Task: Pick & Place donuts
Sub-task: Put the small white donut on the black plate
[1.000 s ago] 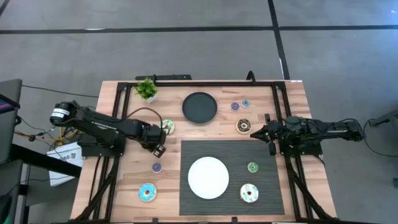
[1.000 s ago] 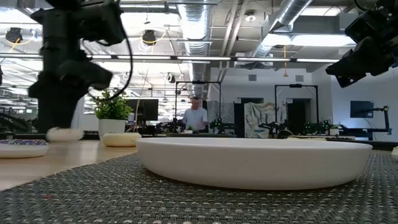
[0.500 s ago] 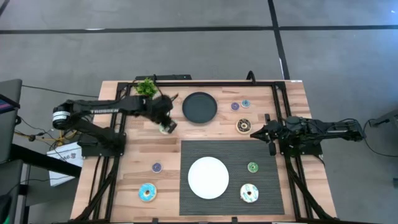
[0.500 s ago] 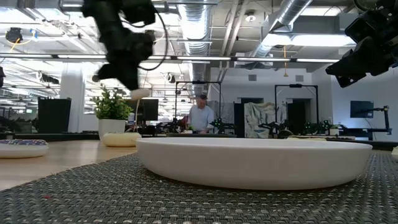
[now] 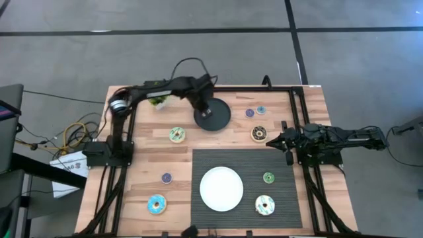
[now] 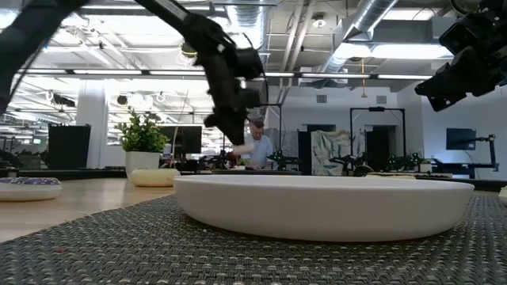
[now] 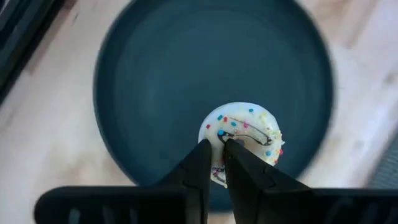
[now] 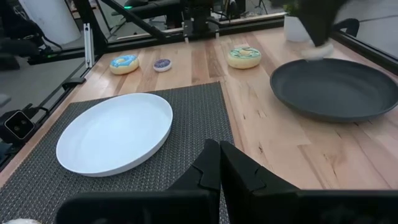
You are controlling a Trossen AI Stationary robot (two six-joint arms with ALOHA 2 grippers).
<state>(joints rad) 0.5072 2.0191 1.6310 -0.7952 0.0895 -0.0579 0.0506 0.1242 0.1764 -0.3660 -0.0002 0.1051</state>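
Observation:
My left gripper (image 5: 205,110) hangs over the black round plate (image 5: 221,119), shut on a small cream donut with coloured sprinkles (image 7: 252,124). In the low view this donut (image 6: 244,148) hangs at the fingertips above the table. On the wood lie a white-green donut (image 5: 176,135), a purple mini (image 5: 166,178), a blue donut (image 5: 156,204), a brown donut (image 5: 258,133) and two minis (image 5: 255,112). A green mini (image 5: 268,177) and a cream-pink donut (image 5: 265,205) lie on the mat. My right gripper (image 5: 287,143) waits shut at the right edge. My left gripper holds the cream donut by the side of its ring (image 7: 214,134) nearest the wrist, pinched between the two fingers. One fingertip (image 7: 231,144) seems to reach into the hole and the other stands outside. The fingers slant steeply down. The donut hangs clear above the black plate.
A white round plate (image 5: 221,188) sits on the grey woven mat (image 5: 277,162) at the near middle. A small potted plant (image 5: 157,99) stands at the far left, partly under my left arm. Black frame rails run along the table's left, right and far sides.
My left gripper has swung from the table's left middle toward the far edge and the right, rising a little and rolling its wrist. It has stayed shut on the cream donut and now hangs with it over the black plate.

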